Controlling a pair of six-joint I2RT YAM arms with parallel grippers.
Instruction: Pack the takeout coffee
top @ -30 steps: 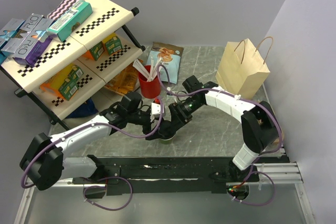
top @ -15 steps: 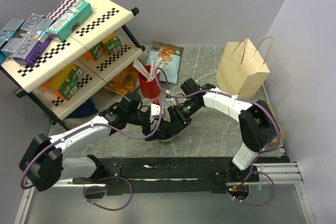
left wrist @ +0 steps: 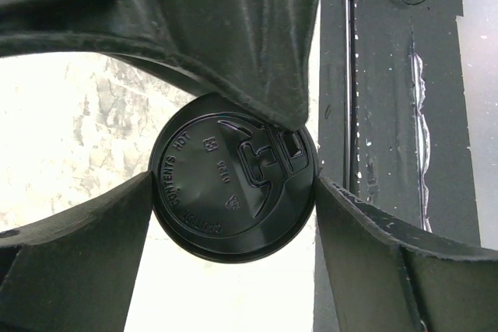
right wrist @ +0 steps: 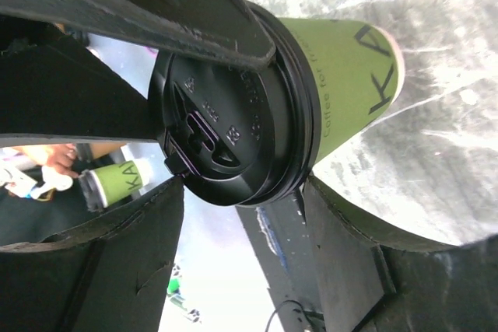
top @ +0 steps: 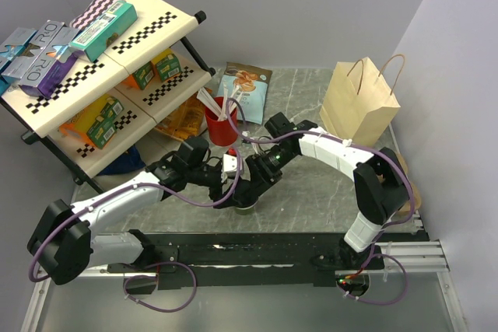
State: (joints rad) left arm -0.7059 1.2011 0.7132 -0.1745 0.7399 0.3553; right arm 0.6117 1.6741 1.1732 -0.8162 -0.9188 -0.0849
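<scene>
The takeout coffee (top: 247,207), a green paper cup (right wrist: 342,75) with a round black lid (left wrist: 226,192), stands on the marble table near its front edge. Both grippers meet over it. My left gripper (left wrist: 233,192) spans the lid, with one finger touching the rim on each side. My right gripper (right wrist: 241,184) holds the same lid rim between its fingers; one of its fingers (left wrist: 257,60) covers the lid's far edge in the left wrist view. In the top view the left gripper (top: 238,194) and right gripper (top: 254,190) hide most of the cup.
A red cup with white stirrers (top: 222,126) stands just behind the grippers. A brown paper bag (top: 359,106) stands open at the back right. A snack pouch (top: 245,87) lies behind, and a checkered shelf rack (top: 101,75) fills the left. A black strip (top: 257,250) borders the front.
Both grippers and the cup have stayed in about the same place. The right arm's wrist has stayed about where it was.
</scene>
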